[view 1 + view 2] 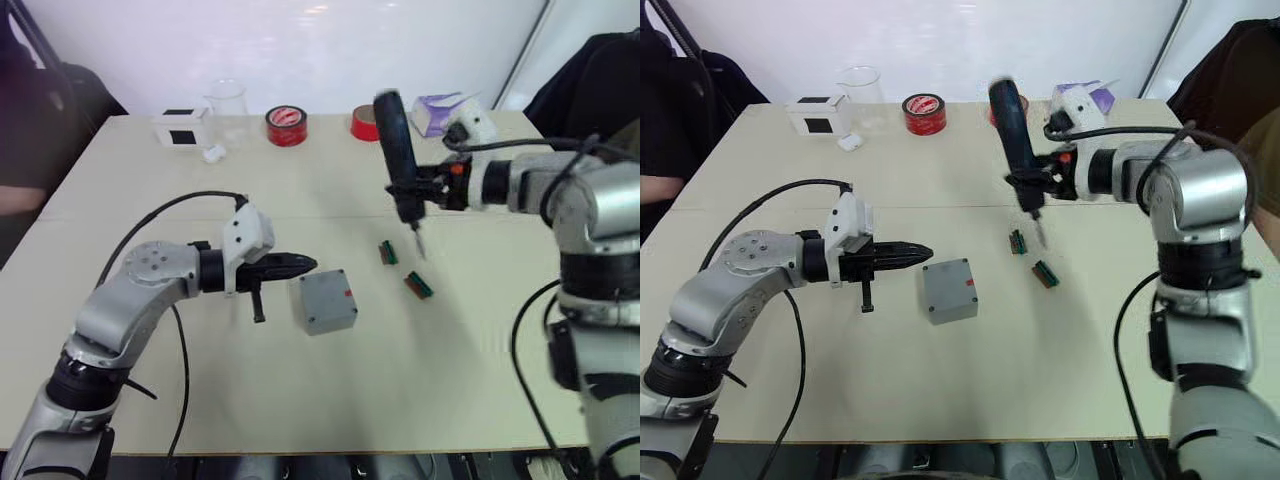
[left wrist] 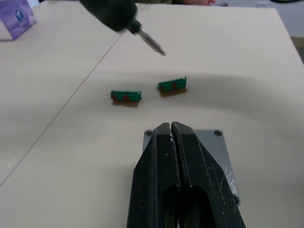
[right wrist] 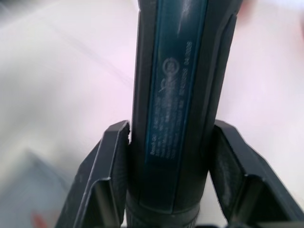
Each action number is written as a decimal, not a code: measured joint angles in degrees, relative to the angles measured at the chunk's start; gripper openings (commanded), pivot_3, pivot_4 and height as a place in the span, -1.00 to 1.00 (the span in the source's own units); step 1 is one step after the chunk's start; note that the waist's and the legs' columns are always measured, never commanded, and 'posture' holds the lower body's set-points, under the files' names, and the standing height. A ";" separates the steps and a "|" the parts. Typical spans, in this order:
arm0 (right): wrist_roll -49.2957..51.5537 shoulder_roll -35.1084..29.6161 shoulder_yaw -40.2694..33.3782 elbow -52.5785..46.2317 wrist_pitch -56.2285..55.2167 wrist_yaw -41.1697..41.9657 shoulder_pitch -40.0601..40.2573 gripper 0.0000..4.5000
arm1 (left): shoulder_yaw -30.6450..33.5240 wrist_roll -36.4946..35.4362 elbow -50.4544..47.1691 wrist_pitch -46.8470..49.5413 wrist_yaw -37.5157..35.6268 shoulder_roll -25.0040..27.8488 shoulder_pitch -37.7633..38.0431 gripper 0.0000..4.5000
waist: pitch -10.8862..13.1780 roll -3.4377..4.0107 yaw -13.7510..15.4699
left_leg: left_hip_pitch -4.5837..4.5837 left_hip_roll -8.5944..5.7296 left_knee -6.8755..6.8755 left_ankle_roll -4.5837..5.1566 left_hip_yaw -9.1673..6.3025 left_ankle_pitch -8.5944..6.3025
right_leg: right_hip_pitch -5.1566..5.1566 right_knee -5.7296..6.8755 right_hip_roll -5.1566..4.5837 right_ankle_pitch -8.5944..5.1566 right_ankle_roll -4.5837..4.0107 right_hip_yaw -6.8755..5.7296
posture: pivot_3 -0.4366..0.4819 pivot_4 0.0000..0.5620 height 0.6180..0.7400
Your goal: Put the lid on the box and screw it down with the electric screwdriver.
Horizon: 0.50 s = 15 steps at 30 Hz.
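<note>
While the right hand [image 1: 425, 187] grips the dark blue-black cylindrical electric screwdriver [image 1: 397, 150] upright, bit down, the small grey square plastic box [image 1: 324, 300] sits on the bench [image 1: 120, 180] below toward the robot's left, beside the closed, empty left hand [image 1: 300, 265].

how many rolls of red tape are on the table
2, both at the far edge: one red tape roll beside the clear beaker, the other partly hidden behind the screwdriver.

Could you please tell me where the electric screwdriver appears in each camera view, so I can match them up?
Left eye view: electric screwdriver upper right of centre, in the right gripper.
Right eye view: centre top.
Left wrist view: only its tip, above the two green blocks.
Right wrist view: between the fingers.
Shared landmark: the grey box.
</note>
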 measured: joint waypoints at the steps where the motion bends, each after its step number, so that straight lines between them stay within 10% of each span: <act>1: 1.22 2.21 -2.04 -2.10 -0.64 -1.41 1.01 -0.19 | -0.02 0.06 0.59 -0.06 -0.59 0.24 0.12 -1.00 | 0.00 0.00 -0.05 | 0.00 -0.01 0.01 0.00 0.01 0.00 | 0.02 -0.01 -0.02 0.00 0.01 0.00 | -0.05 -0.47 1.00; 15: -0.77 15.07 7.18 -18.55 -25.43 -9.86 22.25 -0.19 | -5.27 3.18 7.10 -0.43 -5.49 -2.77 -2.44 -1.00 | -0.01 -0.02 -0.60 | 0.09 -0.05 0.02 -0.08 0.00 0.07 | 0.02 0.12 0.08 0.00 0.01 0.00 | -0.05 -0.47 1.00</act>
